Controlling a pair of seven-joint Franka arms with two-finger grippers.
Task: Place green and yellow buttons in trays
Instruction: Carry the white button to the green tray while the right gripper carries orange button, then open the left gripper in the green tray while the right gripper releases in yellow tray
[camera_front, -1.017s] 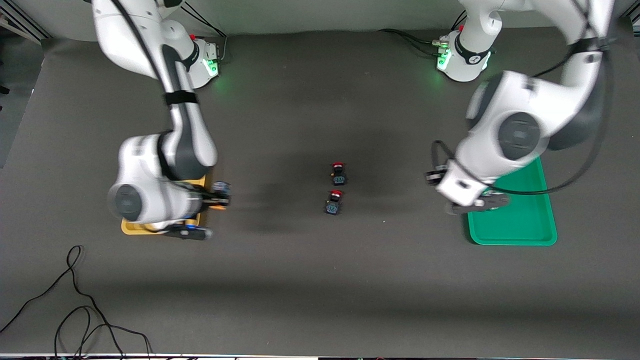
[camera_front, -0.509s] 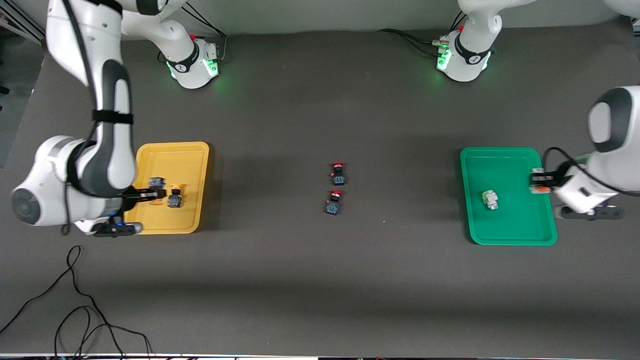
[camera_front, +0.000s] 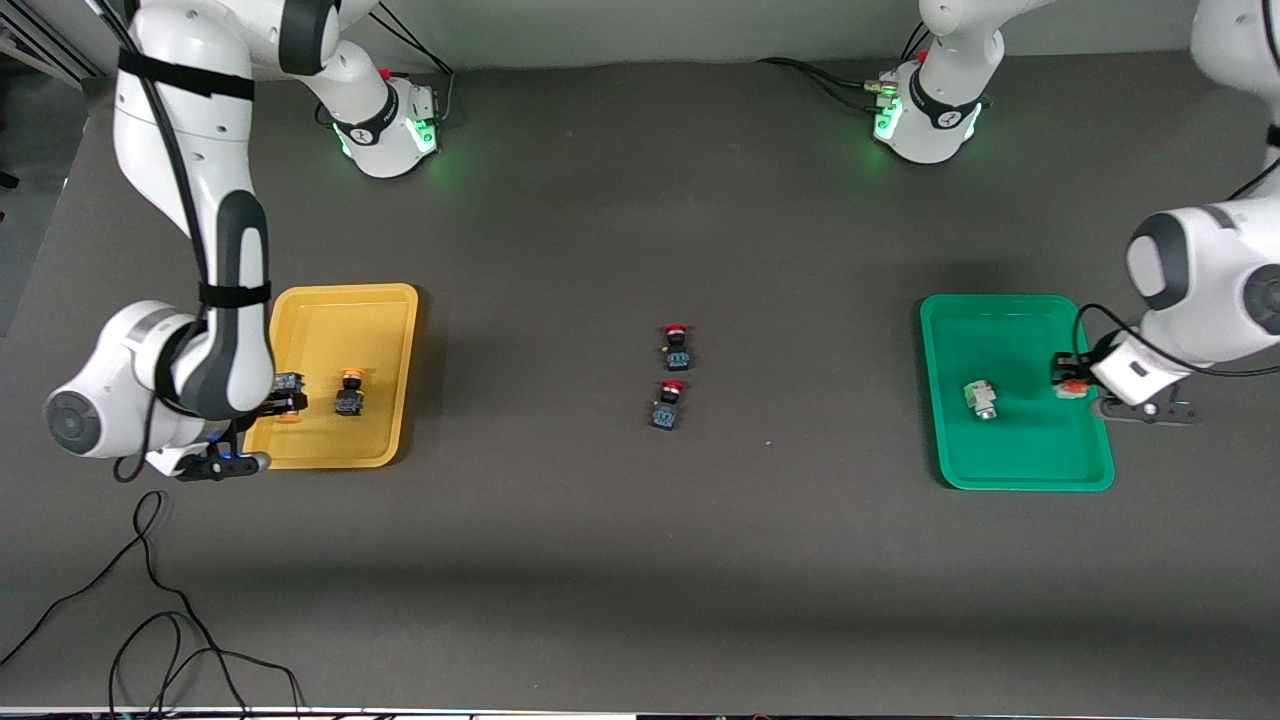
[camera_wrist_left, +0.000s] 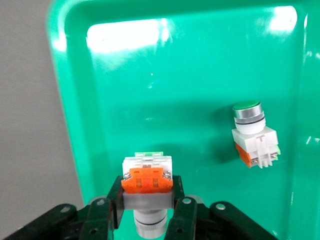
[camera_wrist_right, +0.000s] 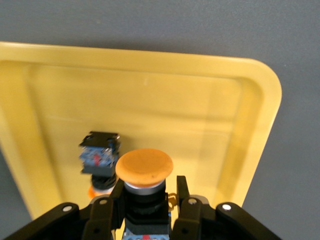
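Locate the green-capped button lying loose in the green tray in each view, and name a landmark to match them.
Front view: the loose green-capped button lies near the middle of the green tray.
Left wrist view: it lies on the tray floor, apart from the button held in the left tool.
Right wrist view: not in it; only the yellow tray shows.
Shared landmark: the green tray.

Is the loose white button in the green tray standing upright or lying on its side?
On its side: the white button lies flat on the green tray, its green cap facing sideways.
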